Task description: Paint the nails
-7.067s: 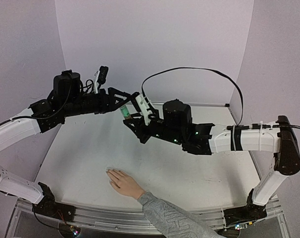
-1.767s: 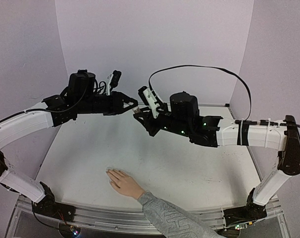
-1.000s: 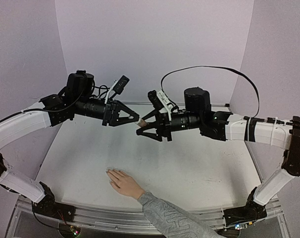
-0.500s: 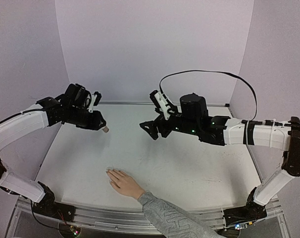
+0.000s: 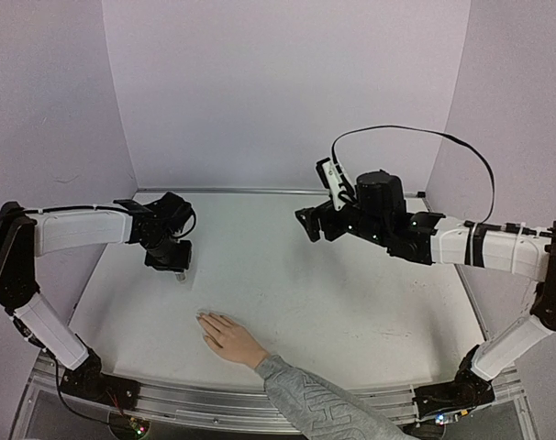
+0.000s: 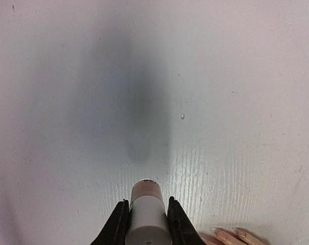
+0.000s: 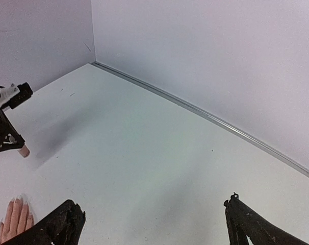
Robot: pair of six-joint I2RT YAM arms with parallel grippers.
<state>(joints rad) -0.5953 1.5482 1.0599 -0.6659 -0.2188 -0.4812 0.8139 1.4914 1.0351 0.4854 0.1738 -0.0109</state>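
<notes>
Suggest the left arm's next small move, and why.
Probably shift the left pincer toward the nails: it holds a pale cylinder tip-down over the table, and the hand lies just beside it, not under the tip.

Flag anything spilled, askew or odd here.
Nothing stands out: no spill on the table. The left gripper clamps a small white bottle, brownish end down, near the hand; the right gripper is open and empty.
</notes>
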